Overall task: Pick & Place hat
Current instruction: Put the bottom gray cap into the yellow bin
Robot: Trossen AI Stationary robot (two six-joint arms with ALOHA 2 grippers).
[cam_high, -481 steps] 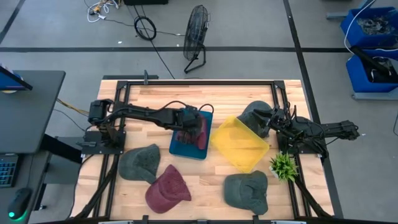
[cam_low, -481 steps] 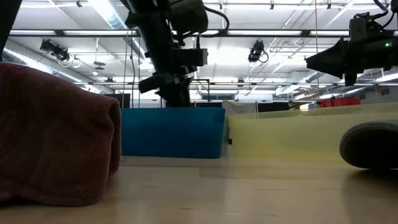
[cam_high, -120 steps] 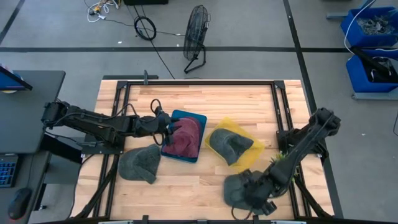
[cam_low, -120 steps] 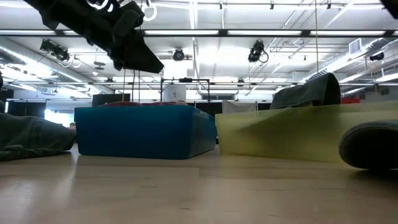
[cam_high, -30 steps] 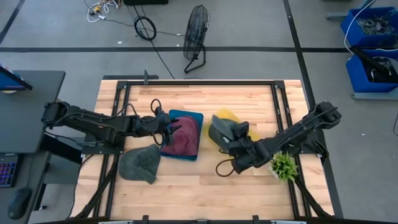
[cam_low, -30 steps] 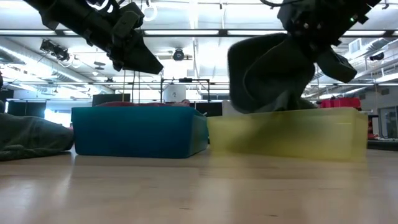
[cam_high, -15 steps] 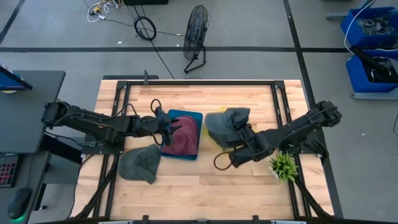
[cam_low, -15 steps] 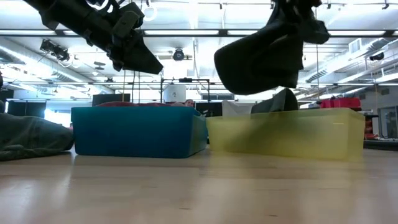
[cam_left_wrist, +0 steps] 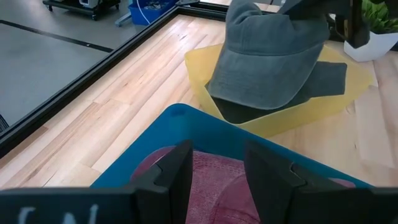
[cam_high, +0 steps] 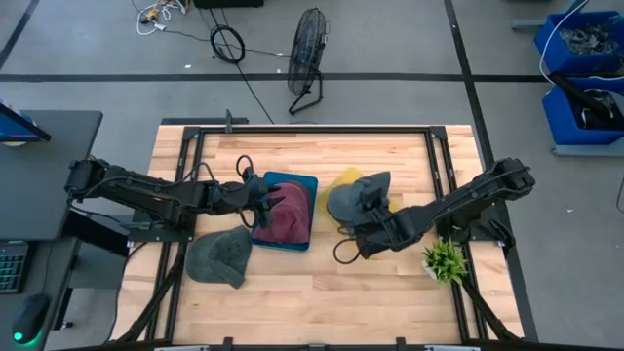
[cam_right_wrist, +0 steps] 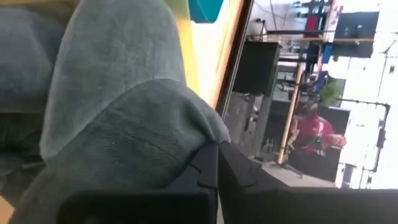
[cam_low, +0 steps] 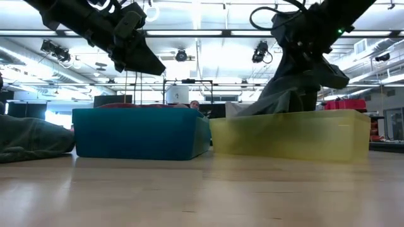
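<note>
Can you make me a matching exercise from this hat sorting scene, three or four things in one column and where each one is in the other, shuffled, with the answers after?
Things
1. maroon hat
2. gray hat held by the right gripper
3. loose gray hat
4. small green plant

Places
A. on bare table wood beside the table's left rail
B. inside the blue bin
C. beside the table's right rail
D. over the yellow bin

Pairs: 1-B, 2-D, 3-A, 4-C
</note>
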